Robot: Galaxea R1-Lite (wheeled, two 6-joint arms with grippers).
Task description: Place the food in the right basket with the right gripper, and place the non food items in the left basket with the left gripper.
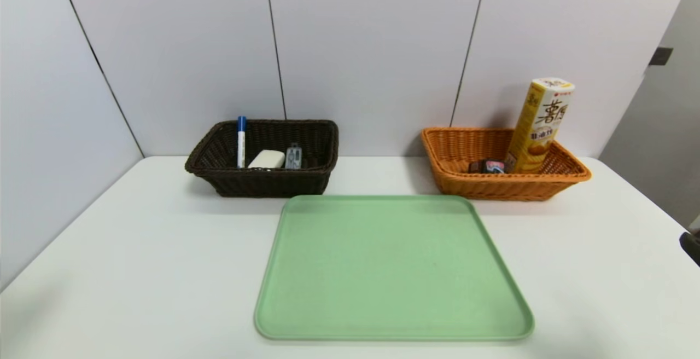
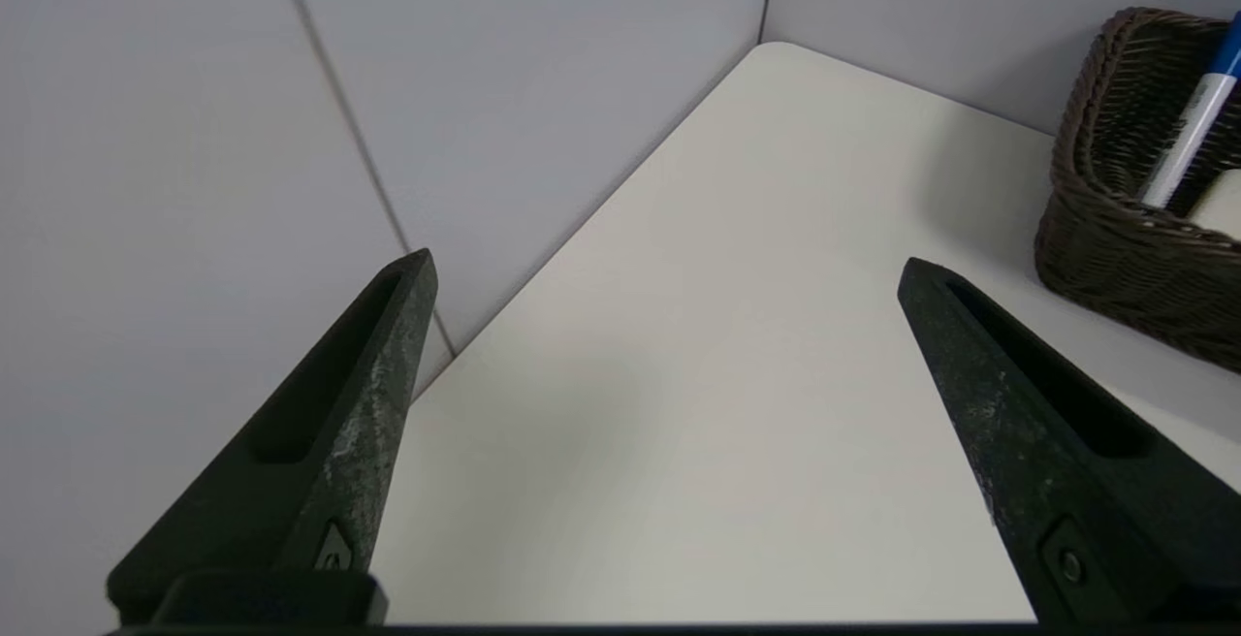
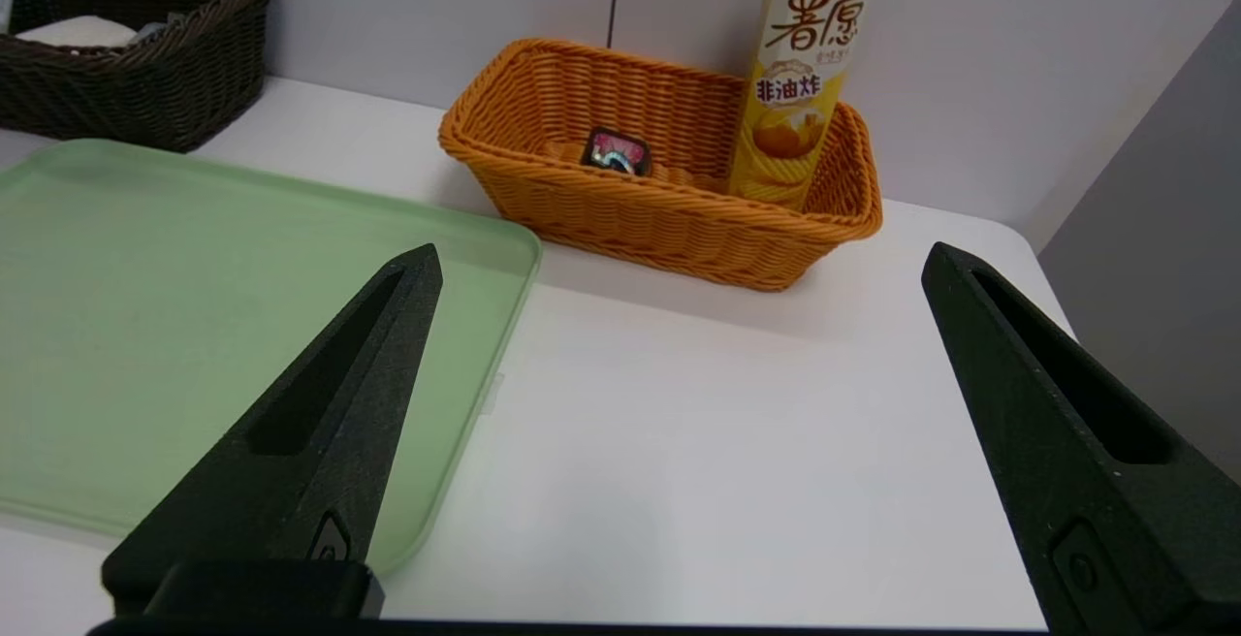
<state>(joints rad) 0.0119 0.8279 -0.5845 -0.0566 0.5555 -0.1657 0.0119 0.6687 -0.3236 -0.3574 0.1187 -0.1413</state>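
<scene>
Head view: green tray (image 1: 394, 271) bare; right tool (image 1: 690, 245) maybe at table (image 1: 601, 271) edge.

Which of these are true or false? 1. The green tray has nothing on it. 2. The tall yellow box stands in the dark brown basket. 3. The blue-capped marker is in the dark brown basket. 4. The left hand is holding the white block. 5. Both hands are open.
1. True: the green tray is bare.
2. False: the tall yellow box stands in the orange basket, beside a small black packet.
3. True: the marker leans in the dark brown basket.
4. False: the left hand holds nothing; the white block lies in the brown basket.
5. True: the right hand is open too.
</scene>
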